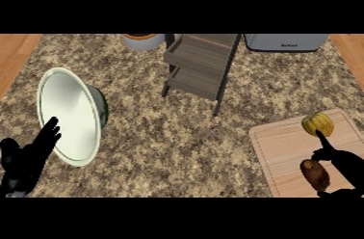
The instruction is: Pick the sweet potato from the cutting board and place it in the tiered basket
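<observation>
While half-curled, right robot hand (341, 166) touches sweet potato (314, 175)

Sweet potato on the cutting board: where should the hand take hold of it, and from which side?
Probably across the middle of the sweet potato, from above. It lies flat, long axis up the cutting board, narrow sides free; right hand is already beside it.

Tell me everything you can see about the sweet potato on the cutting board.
The sweet potato is a stubby, dark reddish-brown oval with a rough, mottled skin and a paler spot at its upper end. It lies flat on the pale wooden cutting board, near the board's lower right part, its long axis running roughly up and down the view. A yellow, ribbed vegetable sits apart from it, higher on the board. The right robot hand is close against its right side, thumb and fingers spread around it, not yet closed.
</observation>
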